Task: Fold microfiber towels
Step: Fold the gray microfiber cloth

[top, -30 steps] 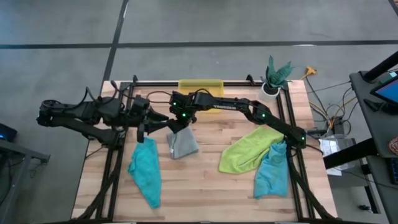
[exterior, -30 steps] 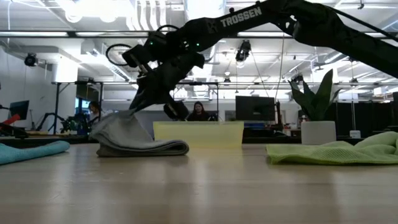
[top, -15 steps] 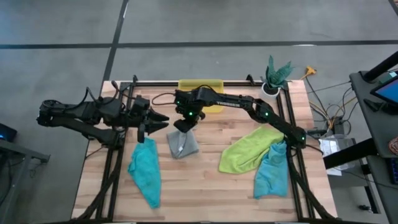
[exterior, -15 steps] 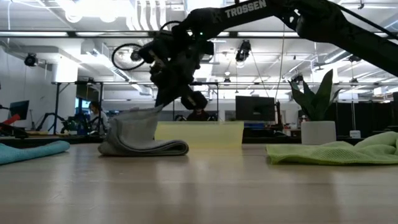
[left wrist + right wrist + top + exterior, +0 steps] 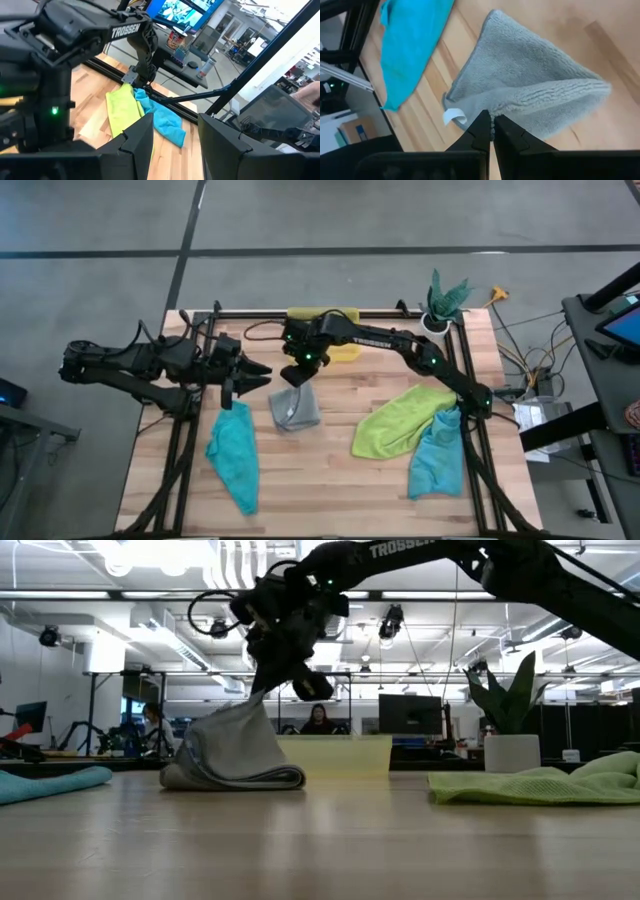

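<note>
The light grey towel (image 5: 295,412) lies folded on the table's middle, one part drawn up into a peak (image 5: 252,712). My right gripper (image 5: 298,374) hangs over it, shut on that peak. My left gripper (image 5: 256,372) waits open, raised over the table's left side, touching nothing. One teal towel (image 5: 233,456) lies crumpled at the near left. The lime green towel (image 5: 398,422) lies at the right, and a second teal towel (image 5: 437,456) partly overlaps it. My right gripper pinches the grey towel between its two fingertips at the raised point (image 5: 493,117) on its edge, close to the white tag (image 5: 454,116). The fingers come from above, slanting down. The cloth rises taut to the tips while its folded lower part (image 5: 235,778) rests on the table.
A yellow translucent bin (image 5: 337,318) stands at the far edge behind my right arm. A potted plant (image 5: 441,305) is at the far right corner. Black frame rails (image 5: 180,450) run along both sides. Bare wood lies between the grey and lime green towels.
My right gripper has risen and gone a little toward the table's far right, staying shut. The grey towel's held part has been drawn up into a taller peak. Its folded lower part has stayed where it was on the table.
</note>
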